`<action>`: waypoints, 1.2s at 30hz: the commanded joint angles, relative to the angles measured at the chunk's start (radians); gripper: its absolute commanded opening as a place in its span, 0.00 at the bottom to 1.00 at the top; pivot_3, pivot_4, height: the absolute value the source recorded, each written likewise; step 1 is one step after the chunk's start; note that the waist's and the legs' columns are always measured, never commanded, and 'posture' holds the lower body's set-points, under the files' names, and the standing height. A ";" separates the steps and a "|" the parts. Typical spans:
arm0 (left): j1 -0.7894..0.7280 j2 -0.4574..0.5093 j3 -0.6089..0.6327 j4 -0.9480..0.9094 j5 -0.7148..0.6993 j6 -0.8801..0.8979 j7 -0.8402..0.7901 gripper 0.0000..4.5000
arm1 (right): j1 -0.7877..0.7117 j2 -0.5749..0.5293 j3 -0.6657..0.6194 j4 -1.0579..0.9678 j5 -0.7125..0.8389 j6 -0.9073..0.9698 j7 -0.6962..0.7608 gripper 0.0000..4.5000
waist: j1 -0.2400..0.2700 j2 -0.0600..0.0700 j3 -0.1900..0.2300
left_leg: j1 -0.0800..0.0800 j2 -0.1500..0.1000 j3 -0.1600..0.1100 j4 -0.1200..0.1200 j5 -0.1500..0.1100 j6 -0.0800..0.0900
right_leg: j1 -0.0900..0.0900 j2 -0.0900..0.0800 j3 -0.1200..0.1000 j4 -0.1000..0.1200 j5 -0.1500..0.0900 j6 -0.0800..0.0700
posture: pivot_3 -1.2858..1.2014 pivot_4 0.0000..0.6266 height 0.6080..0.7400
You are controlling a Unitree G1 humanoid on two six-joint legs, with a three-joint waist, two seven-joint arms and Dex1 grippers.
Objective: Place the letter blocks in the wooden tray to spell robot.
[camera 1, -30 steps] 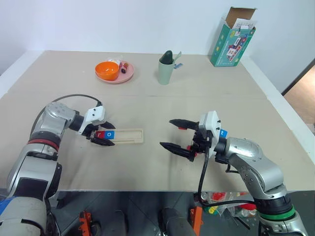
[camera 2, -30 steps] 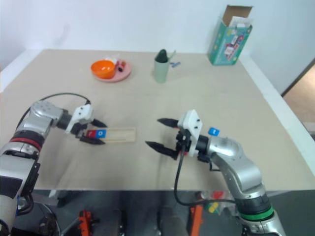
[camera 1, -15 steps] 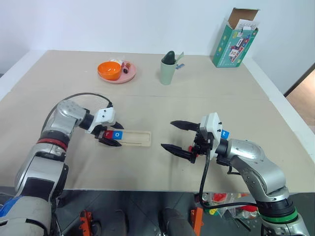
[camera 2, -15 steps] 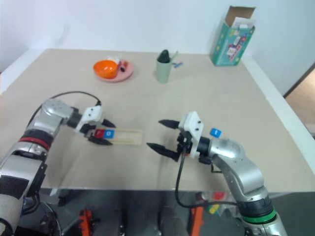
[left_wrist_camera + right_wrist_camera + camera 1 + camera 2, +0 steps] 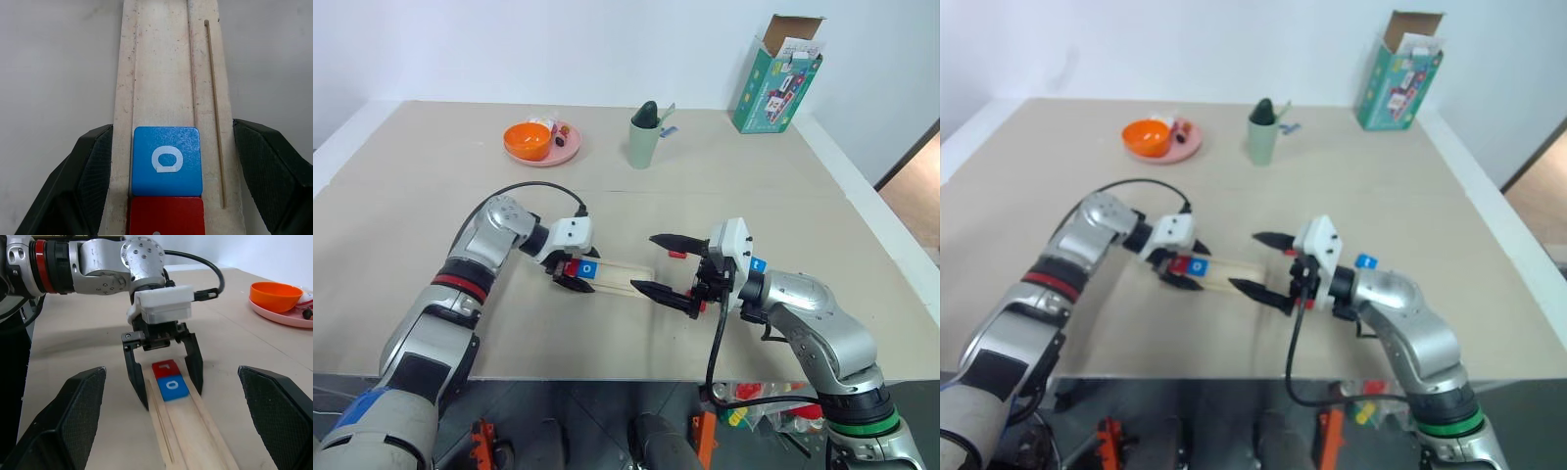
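— Progress so far?

— Two of five, by my count. Starting at the left: the left gripper (image 5: 574, 273) is closed across the wooden tray (image 5: 622, 278), one black finger pressed to each long side near its left end. The tray lies flat on the table, running off to the right.

— And in the groove?

— A red r tile (image 5: 165, 366) at the left end, with a blue o tile (image 5: 167, 160) touching it on the right. Both sit flat and square between the fingers. Beyond the o the groove is bare wood all the way along.

— So b, o and t are left.

— Yes, three places to fill. Further right, the right gripper (image 5: 644, 262) hangs with its jaws spread wide and nothing between them, its nearer fingertip just beside the tray's right end.

— Any spare tiles in sight?

— One small blue tile (image 5: 757, 264) shows just behind the right wrist; its letter is too small to read. The other two I can't place, so I'd call the job a bit under halfway.
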 commanded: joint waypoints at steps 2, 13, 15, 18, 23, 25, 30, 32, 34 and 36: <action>0.015 -0.008 -0.016 -0.077 0.012 0.082 0.033 0.71 | -0.001 0.003 -0.006 -0.009 -0.006 -0.032 0.011 1.00 | 0.000 0.000 0.000 | 0.000 0.000 0.000 0.000 0.000 0.000 | 0.000 0.000 0.000 0.000 0.000 0.000 | 0.52 0.24 1.00; 0.057 -0.025 -0.055 -0.212 0.027 0.243 0.077 0.71 | 0.007 0.017 0.004 0.019 -0.022 -0.060 0.022 1.00 | 0.001 0.000 0.000 | 0.001 0.000 0.000 0.001 0.001 0.001 | 0.001 0.000 0.000 0.000 0.001 0.001 | 0.52 0.24 1.00; 0.058 -0.024 -0.059 -0.219 0.027 0.256 0.078 0.71 | 0.007 0.019 0.004 0.021 -0.024 -0.062 0.024 1.00 | 0.001 0.000 0.000 | 0.001 0.000 0.000 0.001 0.001 0.001 | 0.002 0.000 0.000 0.000 0.001 0.001 | 0.52 0.24 1.00; 0.056 -0.023 -0.062 -0.221 0.019 0.279 0.075 0.71 | 0.008 0.021 0.003 0.025 -0.027 -0.064 0.026 1.00 | 0.001 0.000 0.000 | 0.001 0.000 0.000 0.001 0.001 0.001 | 0.002 0.000 0.000 0.000 0.001 0.001 | 0.52 0.24 1.00; 0.061 -0.016 -0.054 -0.228 0.006 0.287 0.081 0.99 | 0.008 0.032 -0.013 0.031 -0.020 -0.061 0.009 1.00 | 0.001 0.000 0.000 | 0.001 0.000 0.000 0.001 0.001 0.001 | 0.002 0.000 0.000 0.000 0.001 0.001 | 0.52 0.24 1.00; 0.069 -0.004 -0.045 -0.264 -0.011 0.304 0.070 0.99 | -0.006 0.035 -0.029 0.042 -0.015 -0.055 -0.003 1.00 | 0.001 0.001 0.000 | 0.001 0.000 0.000 0.001 0.001 0.001 | 0.002 0.000 0.000 0.000 0.001 0.001 | 0.52 0.24 1.00; 0.096 0.060 0.014 -0.407 -0.088 0.379 0.043 0.99 | -0.097 0.018 -0.061 0.136 -0.036 -0.033 -0.031 1.00 | -0.002 0.001 0.000 | 0.001 0.000 0.000 0.001 0.001 0.001 | 0.001 0.000 0.001 0.000 0.001 0.000 | 0.52 0.24 1.00; 0.117 0.095 0.057 -0.476 -0.150 0.438 0.024 0.99 | -0.150 0.006 -0.063 0.208 -0.073 -0.004 -0.069 1.00 | -0.004 0.001 0.000 | 0.001 0.000 0.000 0.001 0.001 0.001 | 0.001 0.000 0.001 0.000 0.002 0.000 | 0.52 0.24 1.00; 0.156 0.119 0.114 -0.559 -0.241 0.498 0.005 0.99 | -0.197 0.013 -0.067 0.264 -0.106 0.019 -0.127 1.00 | -0.003 0.001 0.000 | 0.001 0.000 0.000 0.001 0.002 0.001 | 0.001 0.000 0.001 0.000 0.003 -0.001 | 0.52 0.24 1.00; 0.235 0.138 0.233 -0.697 -0.421 0.632 -0.013 0.99 | -0.229 0.041 -0.054 0.290 -0.147 0.065 -0.214 1.00 | -0.005 0.002 0.000 | 0.001 0.001 0.000 0.000 0.002 0.002 | 0.000 0.000 0.000 0.000 0.003 -0.001 | 0.52 0.24 1.00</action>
